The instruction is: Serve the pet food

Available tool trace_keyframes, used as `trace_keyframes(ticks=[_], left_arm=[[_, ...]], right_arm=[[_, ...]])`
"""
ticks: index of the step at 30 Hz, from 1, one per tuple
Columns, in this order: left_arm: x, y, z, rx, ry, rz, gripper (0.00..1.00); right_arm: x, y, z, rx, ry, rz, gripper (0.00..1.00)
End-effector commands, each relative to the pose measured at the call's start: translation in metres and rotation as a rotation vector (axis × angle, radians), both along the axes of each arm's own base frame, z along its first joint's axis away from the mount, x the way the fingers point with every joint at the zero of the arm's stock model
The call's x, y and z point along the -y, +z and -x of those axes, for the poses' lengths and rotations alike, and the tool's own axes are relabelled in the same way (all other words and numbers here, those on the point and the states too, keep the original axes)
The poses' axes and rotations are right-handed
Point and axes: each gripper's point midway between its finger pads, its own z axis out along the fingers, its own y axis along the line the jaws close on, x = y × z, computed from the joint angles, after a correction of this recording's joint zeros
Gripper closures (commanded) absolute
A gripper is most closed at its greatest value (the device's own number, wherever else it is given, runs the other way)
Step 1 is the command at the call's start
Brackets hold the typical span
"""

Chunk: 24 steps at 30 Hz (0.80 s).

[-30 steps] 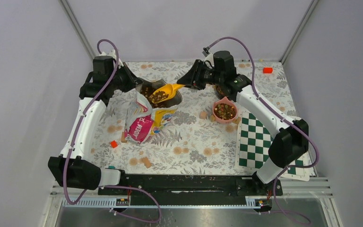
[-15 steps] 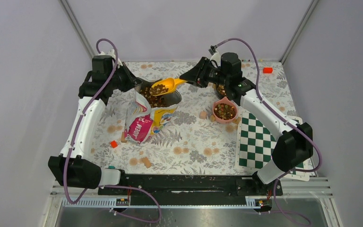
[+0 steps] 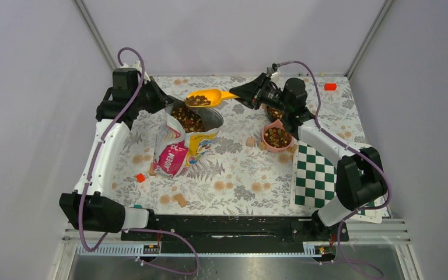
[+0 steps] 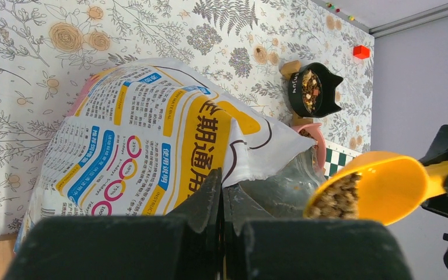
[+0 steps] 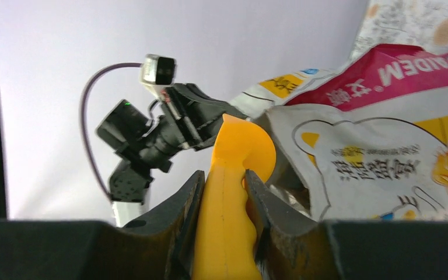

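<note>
The pet food is brown kibble, some heaped in a yellow scoop point(image 3: 207, 97), more in the open bag point(image 3: 188, 118). My right gripper point(image 3: 237, 93) is shut on the scoop's handle point(image 5: 227, 233) and holds the scoop roughly level above the bag's mouth. My left gripper point(image 4: 222, 186) is shut on the rim of the bag point(image 4: 151, 134), holding it open. In the left wrist view the loaded scoop point(image 4: 385, 186) hangs at the right. A pink bowl point(image 3: 277, 137) and a black cat-eared bowl point(image 4: 314, 90) both hold kibble.
A green-and-white chequered mat point(image 3: 321, 175) lies at the right front. Red blocks sit at the back right point(image 3: 330, 86) and left front point(image 3: 140, 178). Wooden cubes lie near the front point(image 3: 179, 198) and beside the pink bowl point(image 3: 251, 141).
My right gripper has lifted the scoop, filled with kibble, up out of the bag and drawn it back to the right. The left arm has kept its hold on the bag.
</note>
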Motion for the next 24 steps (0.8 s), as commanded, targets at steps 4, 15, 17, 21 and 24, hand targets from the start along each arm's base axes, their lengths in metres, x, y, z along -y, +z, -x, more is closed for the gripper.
trace_keyframes(ticks=[4,15,17,21,24], left_arm=[[-0.003,0.073,-0.006,0.227,0.011,0.021,1.00],[-0.005,0.071,-0.007,0.224,0.013,0.020,1.00],[-0.005,0.071,-0.007,0.224,0.013,0.018,1.00],[-0.005,0.070,-0.008,0.223,0.012,0.018,1.00],[-0.005,0.069,-0.008,0.221,0.013,0.017,1.00]], right_arm=[[0.010,0.066,0.016,0.175,0.070,-0.267,1.00],[0.031,0.066,-0.001,0.179,-0.006,-0.264,1.00],[0.041,0.064,-0.006,0.176,-0.035,-0.261,1.00],[0.068,0.055,-0.020,0.170,-0.108,-0.245,1.00],[0.092,0.042,-0.030,0.159,-0.168,-0.222,1.00]])
